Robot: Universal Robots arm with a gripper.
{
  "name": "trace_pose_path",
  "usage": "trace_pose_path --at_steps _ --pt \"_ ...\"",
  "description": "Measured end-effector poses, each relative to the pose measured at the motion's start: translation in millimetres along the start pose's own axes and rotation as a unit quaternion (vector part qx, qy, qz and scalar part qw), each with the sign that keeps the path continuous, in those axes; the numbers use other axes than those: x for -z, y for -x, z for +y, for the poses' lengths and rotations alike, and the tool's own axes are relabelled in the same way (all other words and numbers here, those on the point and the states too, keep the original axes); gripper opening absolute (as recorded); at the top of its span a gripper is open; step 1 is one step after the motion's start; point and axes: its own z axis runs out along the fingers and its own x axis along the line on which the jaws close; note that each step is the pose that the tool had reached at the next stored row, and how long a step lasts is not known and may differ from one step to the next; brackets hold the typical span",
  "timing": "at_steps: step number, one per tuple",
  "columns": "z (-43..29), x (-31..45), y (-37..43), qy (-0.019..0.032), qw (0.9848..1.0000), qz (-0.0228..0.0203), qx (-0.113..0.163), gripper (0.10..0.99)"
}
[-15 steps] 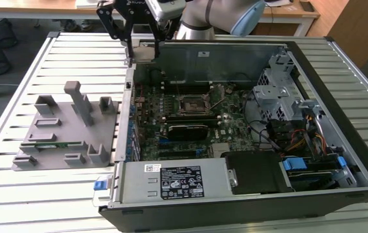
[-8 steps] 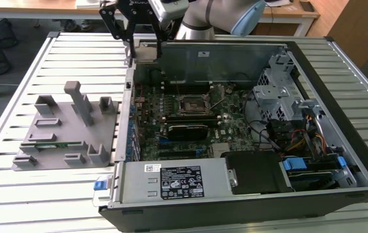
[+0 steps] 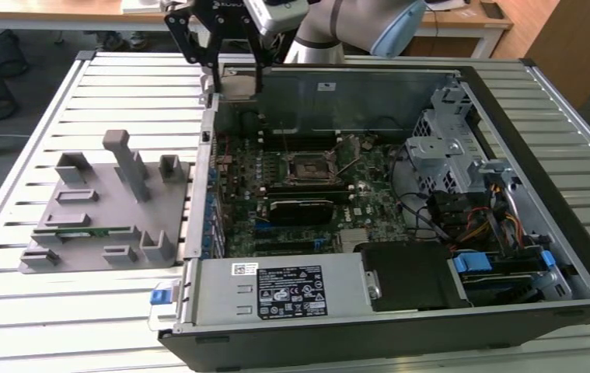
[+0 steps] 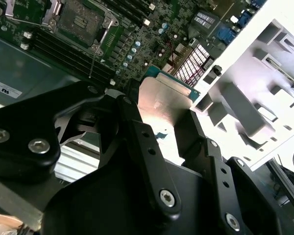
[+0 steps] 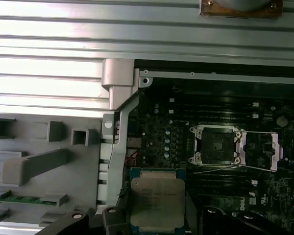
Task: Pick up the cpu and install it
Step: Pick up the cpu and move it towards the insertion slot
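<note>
claw (image 3: 236, 82) clamped on cpu (image 3: 238, 86), chip held aloft over far edge of open computer case (image 3: 399, 340). open socket (image 5: 215, 144) on motherboard below, well apart. grey fixture (image 3: 108, 210) on tabletop (image 3: 67, 326) beside case.

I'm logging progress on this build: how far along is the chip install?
Pickup looks done: the gripper is shut on the cpu, holding it in the air above the computer case, near its edge. The socket on the motherboard stands open with nothing in it, so seating the cpu is not yet done.
</note>
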Motion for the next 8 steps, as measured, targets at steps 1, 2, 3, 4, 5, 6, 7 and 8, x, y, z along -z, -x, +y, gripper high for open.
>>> trace_pose_path --at_steps 1,2,3,4,5,6,7,8 --pt "0.0 0.0 0.6 0.0000 1.0000 0.0000 0.000 0.533" --pt "0.0 -0.1 1.1 0.0001 1.0000 0.0000 0.000 0.533" --pt "-0.1 -0.1 1.7 0.0000 1.0000 0.0000 0.000 0.533" --pt "-0.1 -0.1 2.4 0.0000 1.0000 0.0000 0.000 0.533" --pt "-0.1 -0.1 3.0 0.0000 1.0000 0.0000 0.000 0.533" --pt "-0.1 -0.2 3.7 0.0001 1.0000 0.0000 0.000 0.533" --pt "-0.2 -0.2 4.4 0.0001 1.0000 0.0000 0.000 0.533" --pt "-0.2 -0.2 5.0 0.0001 1.0000 0.0000 0.000 0.533"
